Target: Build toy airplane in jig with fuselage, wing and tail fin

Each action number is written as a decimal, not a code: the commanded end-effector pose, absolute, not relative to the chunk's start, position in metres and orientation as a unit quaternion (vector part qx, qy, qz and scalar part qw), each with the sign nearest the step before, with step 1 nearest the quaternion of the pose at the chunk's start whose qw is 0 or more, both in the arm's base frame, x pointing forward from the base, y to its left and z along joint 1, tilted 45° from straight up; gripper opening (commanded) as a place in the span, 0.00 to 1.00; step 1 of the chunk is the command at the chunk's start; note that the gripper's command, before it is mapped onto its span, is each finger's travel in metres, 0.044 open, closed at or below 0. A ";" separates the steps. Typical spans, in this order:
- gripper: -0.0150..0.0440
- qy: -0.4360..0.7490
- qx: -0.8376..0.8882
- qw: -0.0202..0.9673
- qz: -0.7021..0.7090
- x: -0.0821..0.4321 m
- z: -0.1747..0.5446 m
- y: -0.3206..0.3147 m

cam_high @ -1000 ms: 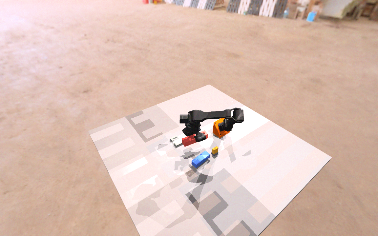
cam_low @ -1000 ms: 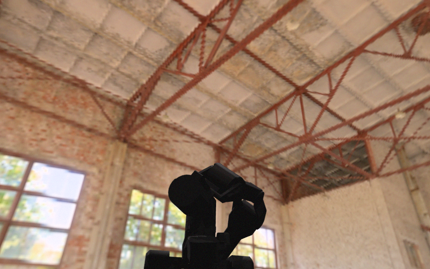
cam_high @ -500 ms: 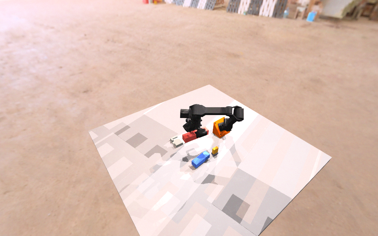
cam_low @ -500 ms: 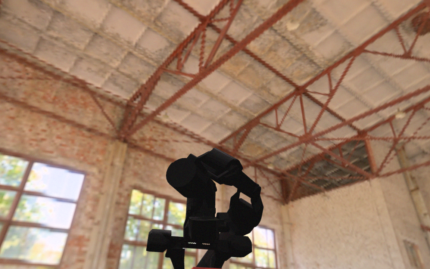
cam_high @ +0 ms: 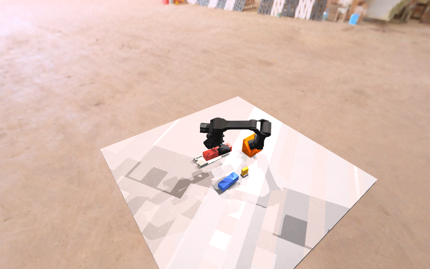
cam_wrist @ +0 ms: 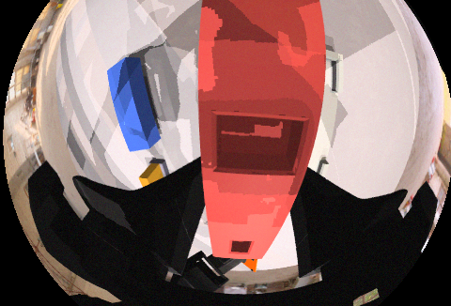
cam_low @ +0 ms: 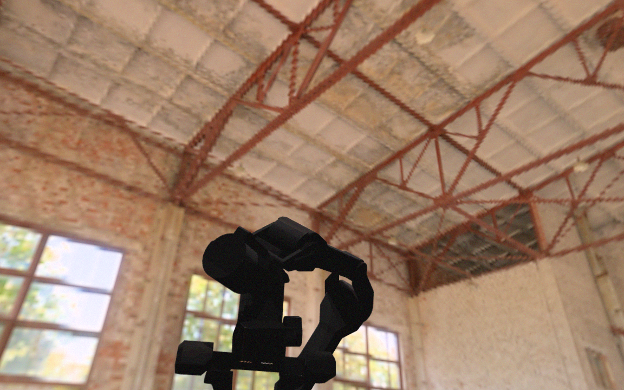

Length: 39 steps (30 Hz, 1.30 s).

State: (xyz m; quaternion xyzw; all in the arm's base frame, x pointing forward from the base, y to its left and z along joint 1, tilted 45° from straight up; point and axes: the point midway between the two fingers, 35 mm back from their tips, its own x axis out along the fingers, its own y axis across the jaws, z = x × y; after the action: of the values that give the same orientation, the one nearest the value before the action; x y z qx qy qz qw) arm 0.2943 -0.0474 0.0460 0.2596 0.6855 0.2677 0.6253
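Observation:
The red fuselage (cam_high: 210, 154) (cam_wrist: 263, 76) has a large socket on top and a small one near its tail end. My gripper (cam_high: 222, 148) (cam_wrist: 250, 160) is shut on its sides, near the large socket, and holds it over the off-white jig (cam_high: 203, 164) (cam_wrist: 330, 109). The fuselage hides much of the cradle, so the exact gap below it is unclear. The blue wing (cam_high: 228, 181) (cam_wrist: 134, 104) lies apart from the jig. The small yellow tail fin (cam_high: 244, 171) (cam_wrist: 152, 175) stands on a dark base close by. Both sockets are vacant.
The orange arm base (cam_high: 248, 147) stands behind the tail fin, toward the back right of the jig. The pale table (cam_high: 176, 234) carries patchy shadows. The exterior view shows only the black arm (cam_low: 261, 305) against the hall, with the fingertips cut off below.

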 end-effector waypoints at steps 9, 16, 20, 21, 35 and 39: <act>0.25 0.683 0.249 0.628 0.277 0.295 0.009 -0.062; 0.25 0.681 0.244 0.631 0.282 0.294 -0.013 -0.069; 0.25 0.679 0.240 0.632 0.286 0.293 -0.025 -0.073; 0.25 0.679 0.240 0.632 0.286 0.292 -0.028 -0.074; 0.39 0.676 0.233 0.635 0.294 0.289 -0.054 -0.081; 0.57 0.676 0.233 0.635 0.294 0.288 -0.055 -0.081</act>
State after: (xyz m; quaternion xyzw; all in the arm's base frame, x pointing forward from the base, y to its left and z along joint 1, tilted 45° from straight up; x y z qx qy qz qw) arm 0.2888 -0.0806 -0.0533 0.2359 0.6754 0.2928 0.6344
